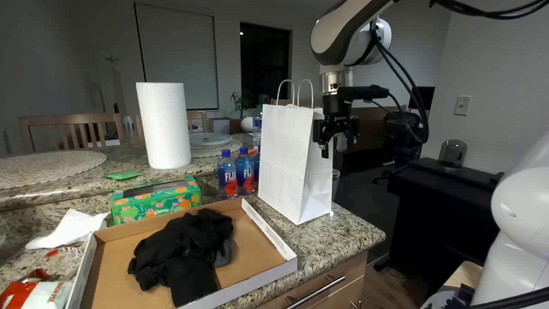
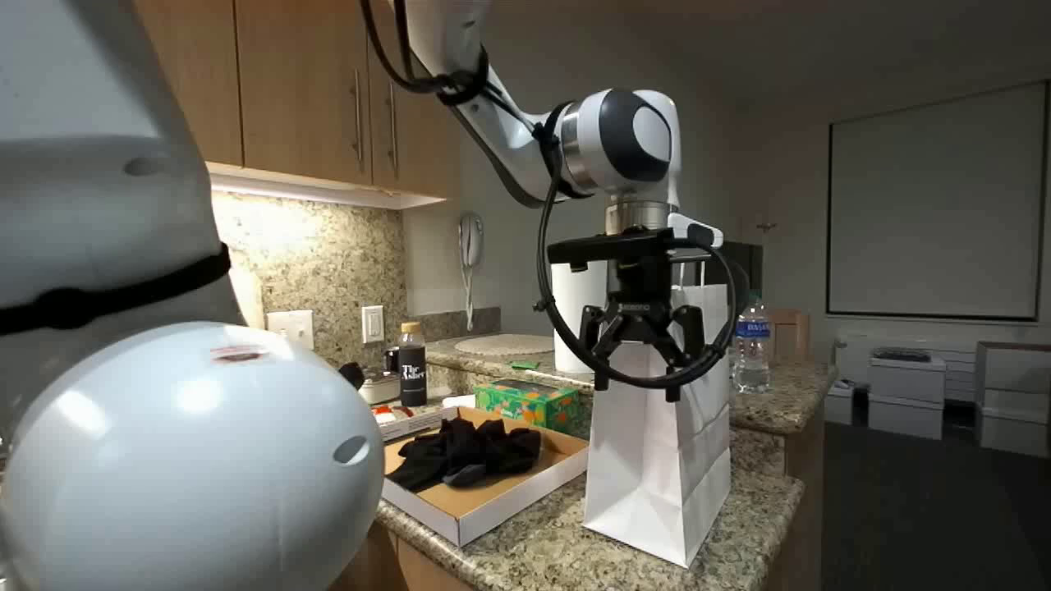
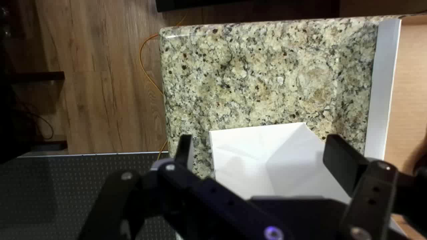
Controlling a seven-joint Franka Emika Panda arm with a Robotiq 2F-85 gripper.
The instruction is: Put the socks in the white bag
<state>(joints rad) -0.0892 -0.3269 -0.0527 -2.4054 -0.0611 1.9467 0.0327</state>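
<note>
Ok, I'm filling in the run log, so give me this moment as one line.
gripper: open, nothing held | socks: heaped in cardboard tray | white bag: upright on counter | task: unfinished

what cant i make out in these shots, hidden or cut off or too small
Inside of the white bag: hidden by its own walls, both exterior views.
Number of socks: black folds merge into one heap, both exterior views.
Right part of the paper towel roll: behind the gripper in an exterior view.
Tray: cut off by the wrist view's right edge.
</note>
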